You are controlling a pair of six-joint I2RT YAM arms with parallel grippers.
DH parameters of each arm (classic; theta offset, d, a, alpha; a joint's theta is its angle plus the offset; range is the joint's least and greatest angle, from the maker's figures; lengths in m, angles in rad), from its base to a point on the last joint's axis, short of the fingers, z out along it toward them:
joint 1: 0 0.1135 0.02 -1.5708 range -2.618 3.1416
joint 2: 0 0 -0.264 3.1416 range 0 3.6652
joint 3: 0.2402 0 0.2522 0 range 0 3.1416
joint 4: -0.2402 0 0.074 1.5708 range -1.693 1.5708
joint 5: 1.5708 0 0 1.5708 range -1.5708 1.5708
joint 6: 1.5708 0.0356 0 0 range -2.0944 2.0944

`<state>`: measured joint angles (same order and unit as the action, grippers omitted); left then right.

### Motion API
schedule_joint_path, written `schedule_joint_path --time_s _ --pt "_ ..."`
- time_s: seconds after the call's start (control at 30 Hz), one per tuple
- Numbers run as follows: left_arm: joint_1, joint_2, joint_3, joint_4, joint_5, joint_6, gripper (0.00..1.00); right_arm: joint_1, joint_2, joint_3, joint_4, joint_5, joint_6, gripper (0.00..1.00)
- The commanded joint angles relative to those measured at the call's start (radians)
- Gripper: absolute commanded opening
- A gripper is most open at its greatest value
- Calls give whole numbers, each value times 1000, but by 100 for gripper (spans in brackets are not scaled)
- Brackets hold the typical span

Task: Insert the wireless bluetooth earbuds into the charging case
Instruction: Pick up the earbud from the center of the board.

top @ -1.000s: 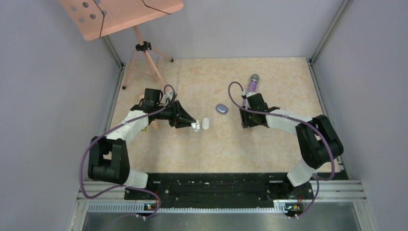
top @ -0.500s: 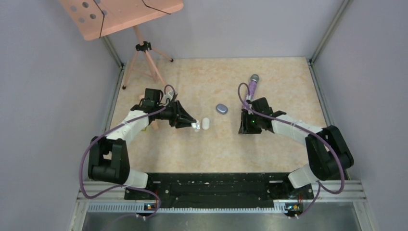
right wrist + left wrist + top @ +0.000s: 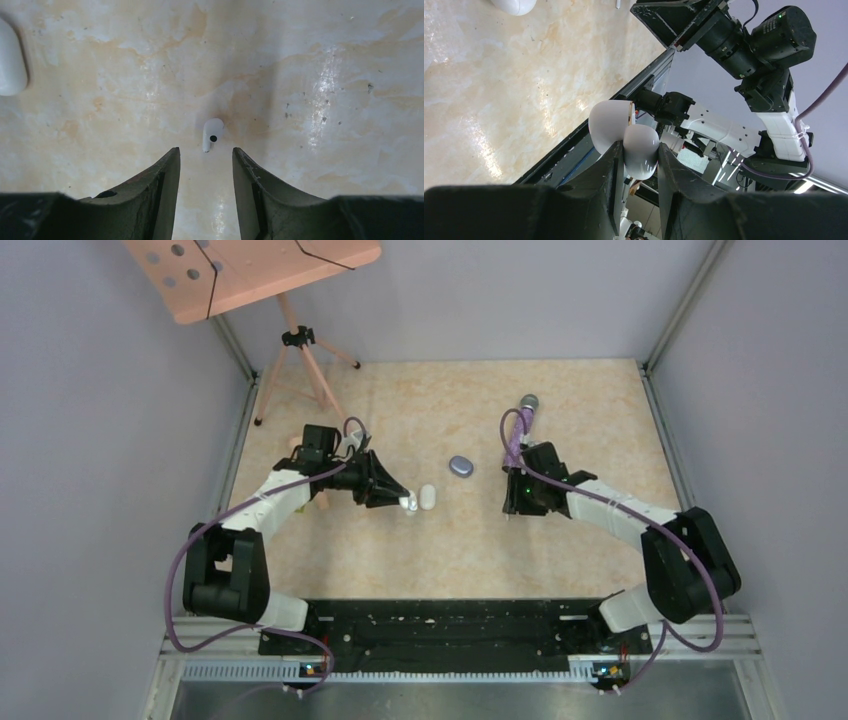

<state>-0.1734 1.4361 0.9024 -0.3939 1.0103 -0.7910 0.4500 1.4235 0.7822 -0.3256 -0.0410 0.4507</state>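
The left gripper (image 3: 639, 148) is clamped on a white charging case (image 3: 640, 152): the body is pinched between its two fingers (image 3: 611, 170), and the lid (image 3: 608, 125) is swung open to one side of the fingertips. Just past those fingertips a second white case (image 3: 428, 497) lies closed on the table (image 3: 600, 400). It is very near the held one, but from above I cannot tell whether the two touch. Farther out from the left gripper, towards the right arm, sits a blue-grey case (image 3: 461, 467), also closed.

The right gripper (image 3: 204, 152) points down at the table with its fingers spread and nothing between them — it holds nothing. A white earbud (image 3: 212, 133) lies on the table directly ahead of the gap between the fingertips. Its stem points back towards that gap, its rounded head is farther out, and a small dark spot shows on its side. Neither finger touches it, though the stem's end is just beside the fingertips. Off to the left of this gripper, well apart from the earbud, the rounded end of a white case shows at the edge of the wrist view.

Beyond the right wrist, on the side away from the arm's base, a purple microphone (image 3: 529, 401) lies on the table — the wrist's cable loops over part of it
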Motion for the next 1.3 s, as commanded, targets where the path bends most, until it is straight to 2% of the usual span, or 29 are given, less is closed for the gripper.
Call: schedule_joint_path --time_s 0.0,0.27,0.5,0.6,0.83,1.07,1.27 --pt "-6 -20 -10 37 25 -2 0 38 54 40 16 101 28 42" --pt "-16 -12 -10 20 29 18 0 45 89 29 87 146 64 31" --pt "-55 28 20 -40 34 68 0 45 127 48 97 151 69 27" --pt "-68 32 24 -40 34 67 0 45 125 46 99 154 71 22" --pt "-118 70 30 -32 20 67 0 44 89 37 109 155 74 0" --pt "-170 76 36 143 -8 -92 0 49 -116 -26 236 89 30 0" --pt "-199 75 -2 355 49 -274 0 190 -422 -205 605 187 -72 0"
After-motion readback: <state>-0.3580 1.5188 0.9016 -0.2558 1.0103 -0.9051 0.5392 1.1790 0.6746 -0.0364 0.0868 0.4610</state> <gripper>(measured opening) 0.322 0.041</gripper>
